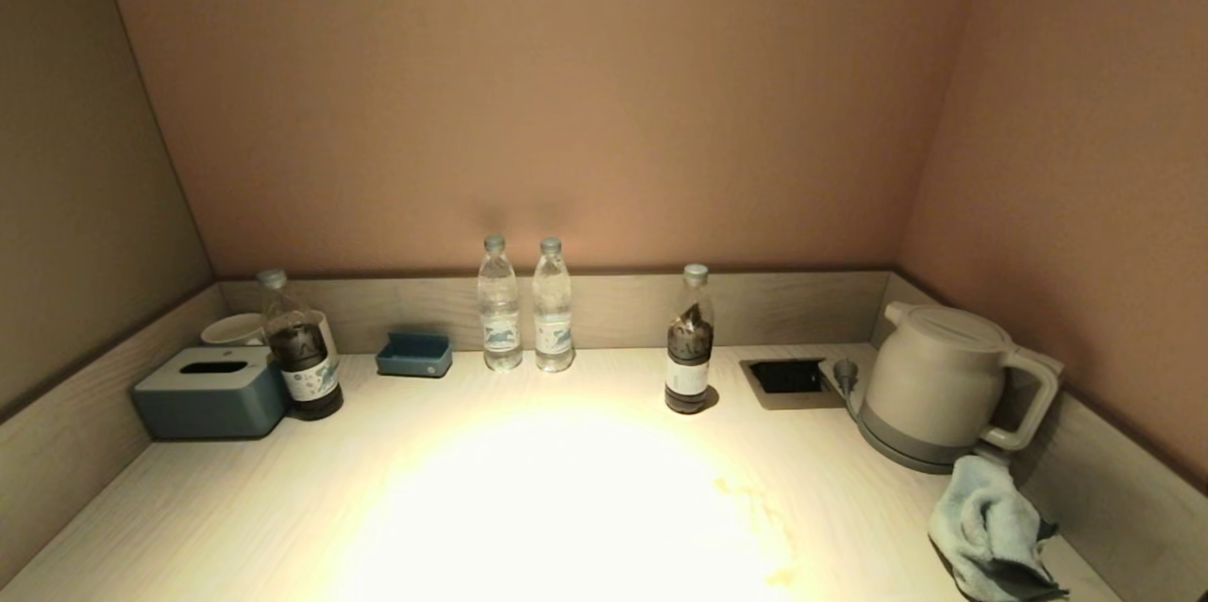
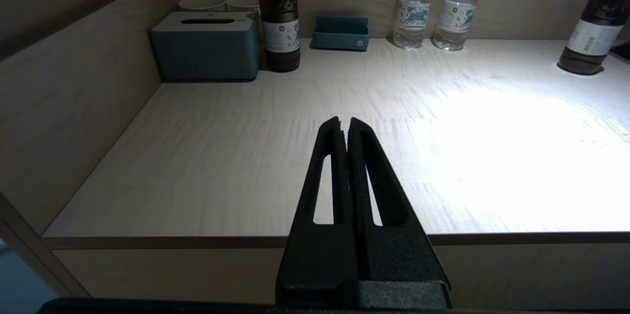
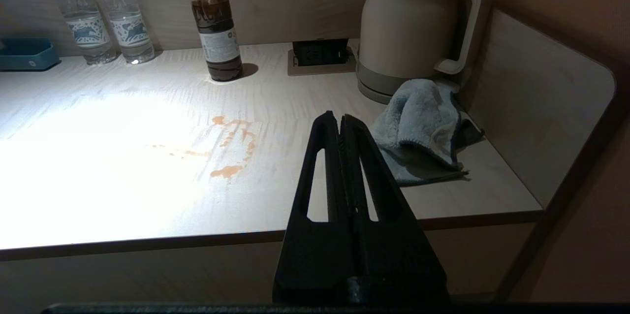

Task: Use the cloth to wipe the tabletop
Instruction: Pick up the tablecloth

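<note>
Head view: a pale wood counter (image 1: 236,508) in an alcove. A crumpled blue cloth (image 1: 991,534) lies at its front right corner, just in front of a white kettle (image 1: 934,380). No arms appear here.

Left wrist view: the left gripper (image 2: 343,126) hovers off the counter's front edge, fingers pressed together and empty. A blue tissue box (image 2: 206,46) sits at the back.

Right wrist view: the right gripper (image 3: 334,119), fingers together and empty, hangs near the cloth, beside an orange stain (image 3: 229,144).

Our left gripper (image 2: 343,124): matte black, tapered, slotted fingers.
Our right gripper (image 3: 335,119): same black wedge, twin slots.
</note>
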